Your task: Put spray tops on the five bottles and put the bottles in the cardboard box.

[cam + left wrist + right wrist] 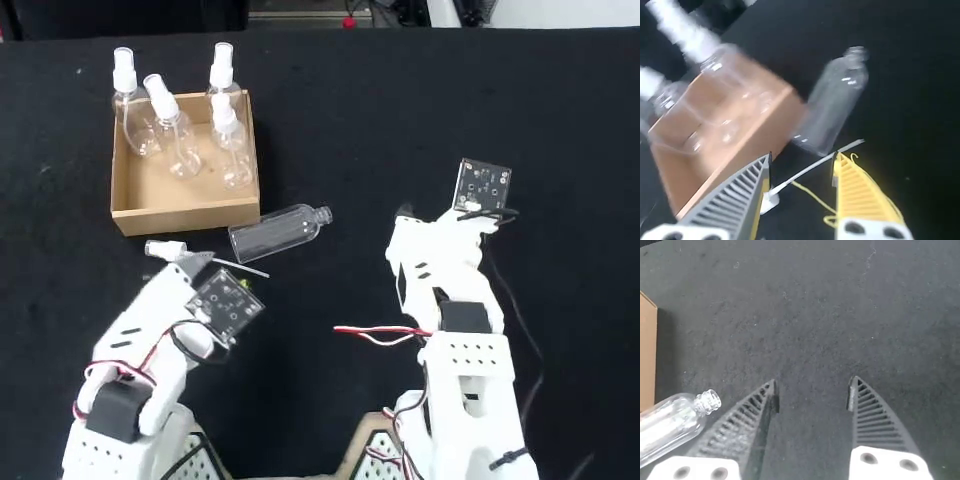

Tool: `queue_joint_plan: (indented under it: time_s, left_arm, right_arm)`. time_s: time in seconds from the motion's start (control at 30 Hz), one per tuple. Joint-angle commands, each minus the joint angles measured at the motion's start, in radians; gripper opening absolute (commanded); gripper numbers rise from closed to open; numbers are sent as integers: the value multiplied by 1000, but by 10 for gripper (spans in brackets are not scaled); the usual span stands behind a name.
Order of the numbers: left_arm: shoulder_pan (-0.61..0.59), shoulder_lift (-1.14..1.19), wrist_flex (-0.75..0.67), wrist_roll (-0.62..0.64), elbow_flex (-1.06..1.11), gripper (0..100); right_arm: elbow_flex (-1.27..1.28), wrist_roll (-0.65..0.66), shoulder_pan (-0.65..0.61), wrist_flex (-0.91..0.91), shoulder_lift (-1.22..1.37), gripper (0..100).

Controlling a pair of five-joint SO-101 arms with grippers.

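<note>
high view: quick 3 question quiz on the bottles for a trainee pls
1. How many capped bottles are in the cardboard box?
2. The uncapped bottle lies: A) inside the box; B) on the table beside the box; C) in a gripper.
3. True or false: the right gripper is open and empty.

Key: 1) four; 2) B; 3) true.
</note>
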Motion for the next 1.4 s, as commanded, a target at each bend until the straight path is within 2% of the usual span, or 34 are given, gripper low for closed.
queue_joint_plan:
  time_s: [0.0,0.27,0.47,0.73,1.1,1.37]
  left_arm:
    - [39,-8,21,-6,-25,199]
    - [50,-8,21,-14,62,198]
    - [50,-8,-3,-5,48,198]
    - [45,-6,-163,-5,-87,198]
    - [48,3,-482,-2,-199,197]
    - [44,34,-634,130,-232,197]
  right_arm:
    - [-4,-5,14,-23,-33,223]
    - [-4,-5,14,-28,-33,223]
    - [-4,-5,14,-28,-33,223]
    - [-4,-5,14,-28,-33,223]
    - [-4,-5,14,-29,-33,223]
    - [-4,-5,14,-29,-33,223]
